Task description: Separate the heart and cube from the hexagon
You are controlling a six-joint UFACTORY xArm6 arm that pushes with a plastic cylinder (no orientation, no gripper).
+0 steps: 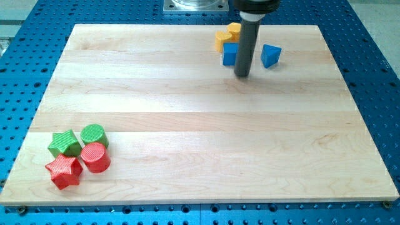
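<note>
The task's blocks sit in a cluster near the view's top edge of the pale wooden board (pixel 187 125). I take the blue cube block (pixel 229 54) as my landmark. Touching it on the upper left is a yellow block (pixel 222 40), and a second yellow block (pixel 234 29) lies just above it; my rod hides part of the second, so I cannot tell which is the heart and which the hexagon. My dark rod stands upright just right of the cube, and my tip (pixel 242 75) rests on the board at the cube's lower right, very close to it; contact is unclear. It carries nothing. A blue wedge-like block (pixel 270 55) lies right of the rod, apart from the cube.

Far from the cube, toward the view's bottom left, four blocks huddle: a green star (pixel 64 144), a green cylinder (pixel 94 135), a red cylinder (pixel 95 157) and a red star (pixel 64 171).
</note>
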